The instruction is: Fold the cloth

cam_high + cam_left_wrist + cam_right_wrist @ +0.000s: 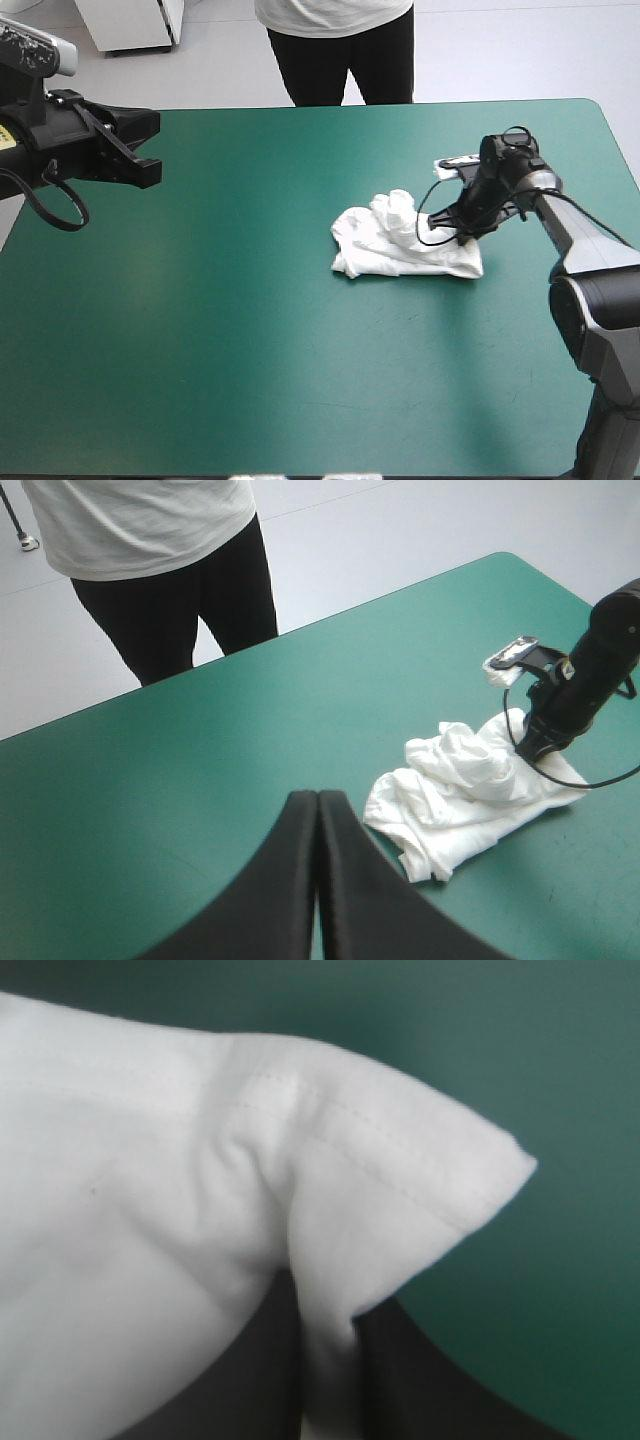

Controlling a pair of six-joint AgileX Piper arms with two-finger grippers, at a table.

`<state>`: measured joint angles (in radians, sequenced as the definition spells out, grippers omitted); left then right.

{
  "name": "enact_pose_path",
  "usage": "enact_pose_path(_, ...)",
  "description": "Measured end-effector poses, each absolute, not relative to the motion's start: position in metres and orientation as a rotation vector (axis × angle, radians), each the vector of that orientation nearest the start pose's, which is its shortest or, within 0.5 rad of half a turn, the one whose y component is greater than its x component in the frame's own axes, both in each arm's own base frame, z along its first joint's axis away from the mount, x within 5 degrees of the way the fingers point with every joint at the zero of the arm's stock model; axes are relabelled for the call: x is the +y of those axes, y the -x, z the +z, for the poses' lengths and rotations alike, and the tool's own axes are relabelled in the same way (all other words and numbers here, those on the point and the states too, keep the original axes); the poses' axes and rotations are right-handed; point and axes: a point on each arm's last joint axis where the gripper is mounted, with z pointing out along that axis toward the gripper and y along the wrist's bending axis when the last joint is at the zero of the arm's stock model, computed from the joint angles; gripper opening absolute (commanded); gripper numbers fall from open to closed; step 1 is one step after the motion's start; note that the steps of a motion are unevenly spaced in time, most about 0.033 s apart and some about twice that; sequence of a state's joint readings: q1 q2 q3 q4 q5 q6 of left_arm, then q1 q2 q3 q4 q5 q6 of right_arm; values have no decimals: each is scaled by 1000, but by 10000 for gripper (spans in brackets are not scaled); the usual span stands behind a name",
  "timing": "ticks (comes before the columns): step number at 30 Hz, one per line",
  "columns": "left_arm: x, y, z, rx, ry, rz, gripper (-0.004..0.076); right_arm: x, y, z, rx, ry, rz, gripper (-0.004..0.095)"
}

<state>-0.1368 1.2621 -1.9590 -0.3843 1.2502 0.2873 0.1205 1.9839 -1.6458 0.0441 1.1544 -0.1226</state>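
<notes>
T-shirt (400,240) crumpled on teal-green table (200,300), right pincer (466,237) clamped on its edge, left pincer (318,800) closed, empty

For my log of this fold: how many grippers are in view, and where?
2. The right gripper is at the T-shirt's right end, fingers shut on it. The left gripper, shut, is raised near the table's left edge, far from it.
</notes>
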Motion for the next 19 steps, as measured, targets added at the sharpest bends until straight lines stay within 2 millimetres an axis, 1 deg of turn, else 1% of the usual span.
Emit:
enact_pose_path(1, -58, -183, 560, 1929, -524, -354, -10, 42, -405, 237, 2965, 311, 33, 0)
enact_pose_path(4, -59, -183, 560, 1927, -526, -366, -10, 1, -386, 244, 2986, 186, -44, 0)
enact_pose_path(6, -59, -183, 560, 1927, -526, -366, -10, -26, -369, 250, 2988, 93, -80, 0)
enact_pose_path(9, -59, -183, 560, 1926, -526, -367, -10, -60, -341, 255, 2975, -53, -110, 0)
enact_pose_path(12, -59, -183, 560, 1926, -526, -367, -10, -90, -313, 257, 2954, -205, -130, 0)
enact_pose_path(15, -60, -183, 561, 1923, -531, -381, -10, -113, -288, 255, 2937, -330, -154, 0)
enact_pose_path(17, -61, -182, 561, 1916, -541, -398, -10, -119, -278, 252, 2934, -372, -164, 2)
enact_pose_path(19, -62, -182, 561, 1913, -544, -409, -10, -121, -274, 251, 2933, -387, -165, 38)
